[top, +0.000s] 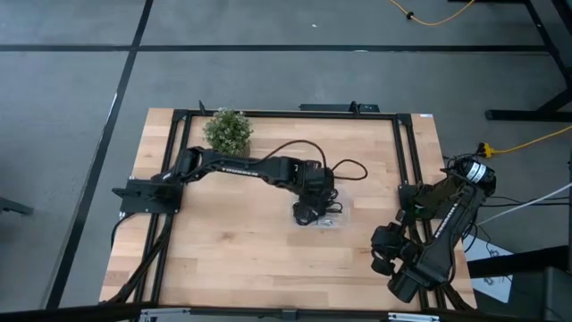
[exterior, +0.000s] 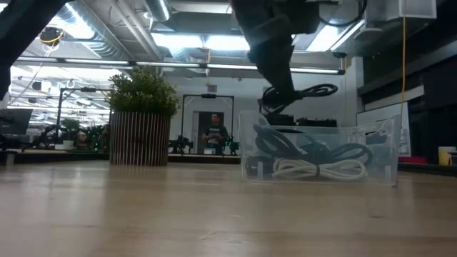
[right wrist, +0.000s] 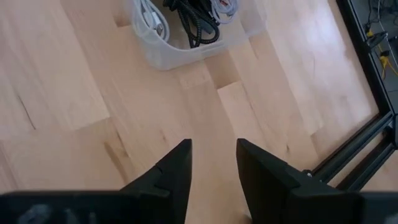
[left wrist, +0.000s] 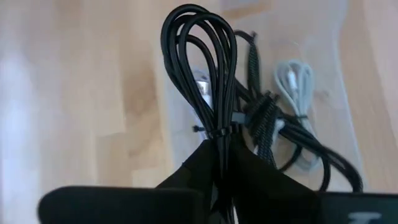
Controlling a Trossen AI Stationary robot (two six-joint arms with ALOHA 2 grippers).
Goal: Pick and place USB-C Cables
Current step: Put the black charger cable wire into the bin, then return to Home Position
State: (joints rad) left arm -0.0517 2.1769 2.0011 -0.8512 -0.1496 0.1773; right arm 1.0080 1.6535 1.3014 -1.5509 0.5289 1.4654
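Note:
My left gripper [left wrist: 221, 152] is shut on a black coiled USB-C cable bundle [left wrist: 202, 62] and hovers over a clear plastic bin [top: 337, 221] at mid-table. In the low view the gripper [exterior: 277, 96] hangs just above the bin's rim [exterior: 321, 129]. Several cables lie in the bin: a dark braided one [left wrist: 255, 81], a white-grey one [left wrist: 295, 81] and black ones [exterior: 307, 146]. My right gripper [right wrist: 211, 155] is open and waits above bare wood near the table's right near corner [top: 386, 259]. My left gripper pinches the black bundle between its two fingers, just behind the thin tie [left wrist: 217, 130] that binds the strands. The fingers point down at a slant and lie along the bundle. The looped end [left wrist: 199, 25] sticks out past the fingertips, lifted clear over the bin.
A small potted plant [top: 228, 131] stands near the table's far left edge, well left of the bin [exterior: 143, 118]. A black frame rail [top: 402, 161] runs along the table's right side. Bare wood lies between the bin and the near edge.

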